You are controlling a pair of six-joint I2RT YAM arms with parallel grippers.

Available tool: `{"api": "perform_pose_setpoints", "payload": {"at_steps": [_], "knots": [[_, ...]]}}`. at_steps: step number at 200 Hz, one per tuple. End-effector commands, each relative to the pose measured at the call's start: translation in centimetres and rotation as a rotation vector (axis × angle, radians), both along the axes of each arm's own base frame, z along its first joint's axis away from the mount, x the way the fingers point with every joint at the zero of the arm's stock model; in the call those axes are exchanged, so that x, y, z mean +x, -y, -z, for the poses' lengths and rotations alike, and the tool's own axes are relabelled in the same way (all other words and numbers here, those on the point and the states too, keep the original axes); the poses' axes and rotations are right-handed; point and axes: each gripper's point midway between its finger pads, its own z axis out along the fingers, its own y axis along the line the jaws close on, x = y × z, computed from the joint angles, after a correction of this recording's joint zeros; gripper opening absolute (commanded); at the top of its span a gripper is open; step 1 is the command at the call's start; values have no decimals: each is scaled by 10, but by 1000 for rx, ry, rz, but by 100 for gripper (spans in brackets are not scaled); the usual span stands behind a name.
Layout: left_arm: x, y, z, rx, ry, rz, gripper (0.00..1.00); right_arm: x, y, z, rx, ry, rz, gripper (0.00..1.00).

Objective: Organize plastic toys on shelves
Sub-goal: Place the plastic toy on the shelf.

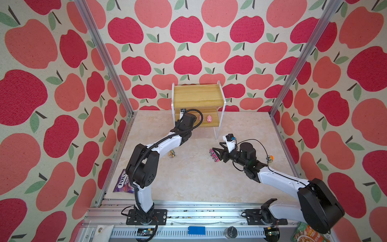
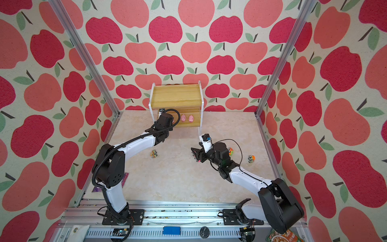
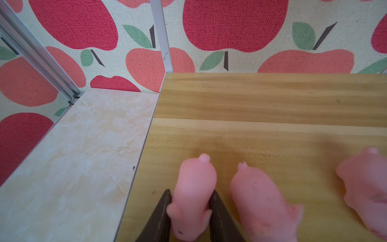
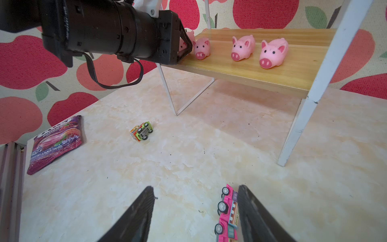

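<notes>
1. The left gripper (image 3: 190,193) was clenched on a pink pig (image 3: 195,180), with one finger on each flank. It held the pig at the left end of the lower board (image 3: 272,125) of the shelf (image 1: 199,94). Whether the pig's feet touched the wood could not be told.
2. Three more pigs stood in a row on that board, snouts to the front. The second pig (image 4: 202,49) was just beside the held one, with the third pig (image 4: 243,48) and the fourth pig (image 4: 273,53) further right.
3. The right gripper (image 4: 195,188) hung over the table (image 1: 188,178), in front of the shelf's right front leg. Its jaws were spread and gripped nothing.
4. A pink truck (image 4: 228,213) lay on its side on the table below the open jaws.
5. A yellow-green truck (image 4: 142,131) sat on the table near the left arm (image 1: 167,142), well apart from the shelf.
6. An orange-green truck (image 2: 231,151) showed partly behind the right arm (image 2: 247,178). The last truck (image 2: 251,158) lay near the right wall, too small for its colours to be told.
7. A purple packet (image 4: 54,144) lay flat at the table's left edge. A green pouch (image 1: 307,234) lay at the near right corner.
</notes>
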Motion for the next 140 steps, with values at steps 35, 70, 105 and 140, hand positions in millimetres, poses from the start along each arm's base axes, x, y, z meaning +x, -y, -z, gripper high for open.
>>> {"api": "perform_pose_setpoints", "payload": {"at_steps": [35,70,105,140], "knots": [[10,-1,0,-1,3,-8,33,-2,1,-2,14,4,-9,66],[9,0,-8,-4,15,-2,38,-3,0,-3,15,6,-13,66],[4,1,-19,-2,29,5,44,-3,0,-3,18,5,-13,66],[-3,0,-27,-3,42,5,45,-3,-1,-3,21,1,-19,66]]}}
